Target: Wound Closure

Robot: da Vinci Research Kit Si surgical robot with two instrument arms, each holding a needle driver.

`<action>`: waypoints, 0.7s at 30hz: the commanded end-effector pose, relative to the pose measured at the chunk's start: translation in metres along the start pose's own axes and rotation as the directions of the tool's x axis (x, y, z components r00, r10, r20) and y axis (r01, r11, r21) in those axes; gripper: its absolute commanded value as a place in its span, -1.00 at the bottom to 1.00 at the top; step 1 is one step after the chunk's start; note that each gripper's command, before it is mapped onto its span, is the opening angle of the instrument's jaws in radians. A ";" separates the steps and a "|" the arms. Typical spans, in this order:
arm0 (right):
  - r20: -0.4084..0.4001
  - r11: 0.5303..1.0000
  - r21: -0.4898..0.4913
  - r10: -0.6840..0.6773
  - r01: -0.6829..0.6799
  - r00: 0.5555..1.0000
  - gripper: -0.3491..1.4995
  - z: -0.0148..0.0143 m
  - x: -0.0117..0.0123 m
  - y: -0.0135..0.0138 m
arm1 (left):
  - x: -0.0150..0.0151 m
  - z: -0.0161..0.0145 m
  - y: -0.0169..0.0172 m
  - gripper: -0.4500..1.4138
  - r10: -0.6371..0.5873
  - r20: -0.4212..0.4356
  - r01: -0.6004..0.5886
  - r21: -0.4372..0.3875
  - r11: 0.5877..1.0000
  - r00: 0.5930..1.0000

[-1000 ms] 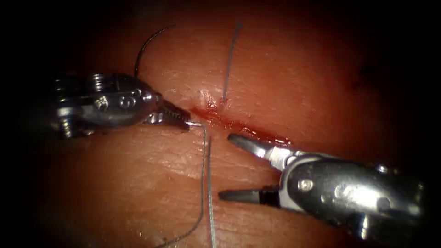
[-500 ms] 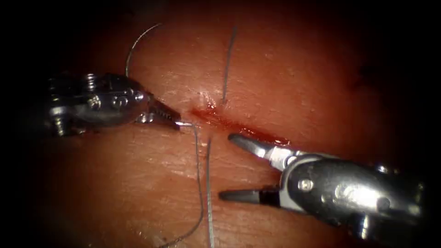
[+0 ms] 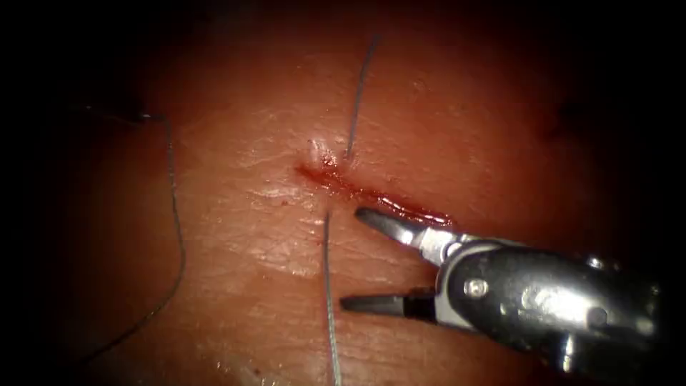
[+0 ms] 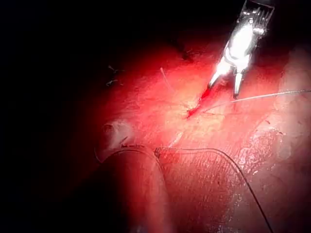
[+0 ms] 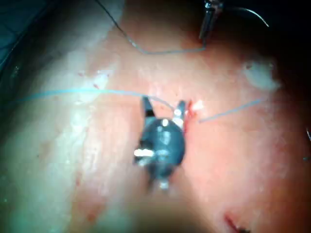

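The cut [image 3: 371, 194] runs slantwise across the tissue [image 3: 457, 114], wet with red fluid. One thread [image 3: 355, 100] enters the tissue just above the cut's left end and another length [image 3: 329, 300] leaves below it. My right tool [image 3: 350, 259] lies just below the cut with its jaws wide open, holding nothing, also seen as the right tool [image 5: 163, 103] and the right tool [image 4: 224, 90]. My left tool [image 5: 209, 24] is far to the left of the cut, shut on the curved needle [image 5: 252, 13] near its tail. The needle is out of the tissue. A long dark thread [image 3: 176, 229] trails from it.
A pale length of thread [image 5: 73, 91] lies across the tissue beside the right tool. The trailing thread [image 4: 233, 167] curves over the tissue in the left wrist view. Older stitch marks [image 4: 112, 75] sit off to one side of the cut.
My left tool has drawn away to the left with the needle, out of the lit area, dragging its thread leftward. The right tool has stayed still and open.
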 end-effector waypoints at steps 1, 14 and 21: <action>-0.002 1.000 0.001 -0.001 0.001 1.000 0.36 0.0008 -0.0002 0.0000 | 0.0001 0.0004 -0.0009 -0.93 -0.001 0.001 0.001 0.006 1.000 1.000; 0.000 1.000 -0.004 0.002 -0.002 1.000 0.42 0.0006 -0.0003 0.0003 | 0.0054 -0.0031 -0.0025 0.51 -0.398 -0.409 0.422 -0.034 0.906 0.821; 0.001 1.000 -0.006 0.003 -0.003 1.000 0.42 0.0005 -0.0004 0.0003 | 0.0079 -0.0026 -0.0008 0.67 -0.418 -0.476 0.401 -0.141 0.905 0.774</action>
